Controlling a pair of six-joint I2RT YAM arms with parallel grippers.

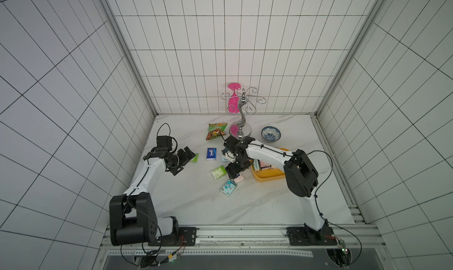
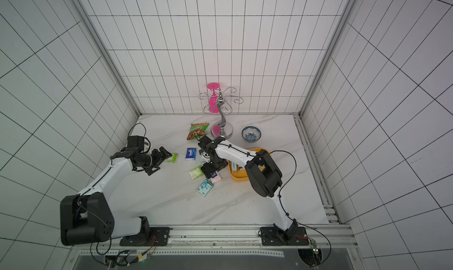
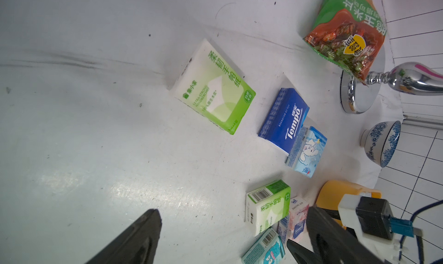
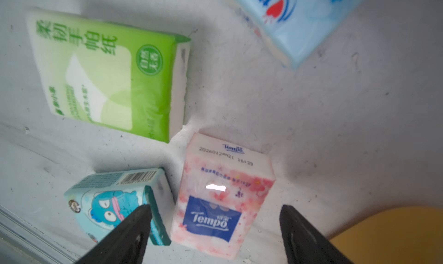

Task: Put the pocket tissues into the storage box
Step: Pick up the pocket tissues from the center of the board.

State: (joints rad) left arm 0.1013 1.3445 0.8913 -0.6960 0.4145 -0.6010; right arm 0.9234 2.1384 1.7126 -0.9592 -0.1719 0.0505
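Several pocket tissues lie loose on the marble table [image 1: 196,202]: a green-white packet [image 1: 195,158], a dark blue one [image 1: 211,154], a second green one [image 1: 218,172], a teal one [image 1: 228,187] and a pink one [image 4: 225,179]. The yellow storage box [image 1: 268,177] at the right holds a few packets. My right gripper [image 4: 215,217] hangs open just above the pink packet, its fingers on either side of it and not touching. My left gripper [image 1: 188,162] is open and empty beside the green-white packet [image 3: 213,88].
A green-orange snack bag [image 1: 216,131], a chrome hanger stand [image 1: 241,124] with a pink glass [image 1: 232,99], and a blue-white bowl [image 1: 270,134] stand at the back. The right forearm [image 1: 267,153] crosses over the storage box. A light blue packet [image 3: 308,152] lies against the dark blue one.
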